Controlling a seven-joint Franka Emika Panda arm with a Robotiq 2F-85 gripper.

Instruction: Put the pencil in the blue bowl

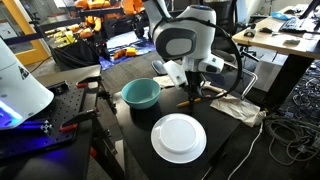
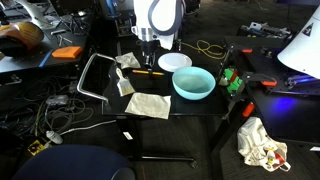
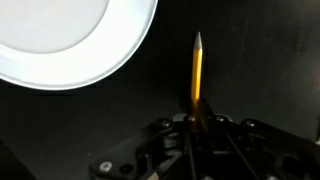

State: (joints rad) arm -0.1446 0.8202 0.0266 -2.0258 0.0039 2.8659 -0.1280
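Pencil [image 3: 197, 75] on black table [image 2: 190, 115], mid-shaft at the gripper [image 3: 198, 122]
Lay near white plate [image 3: 60, 40], blue bowl [image 1: 140, 101] further off. Judged light, stiff, slim, prone to roll; best pinched mid-shaft. Gripper clamped it. Surface matte and dark, cluttered lab around.

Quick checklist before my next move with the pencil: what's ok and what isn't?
1. Pencil centred between the fingers of the gripper: ok, in the wrist view.
2. Jaws closed on the pencil: ok.
3. Pencil lifted off the table: cannot tell.
4. Blue bowl upright and empty: ok.
5. White plate apart from the bowl: ok.
6. Cloth apart from the pencil: ok.
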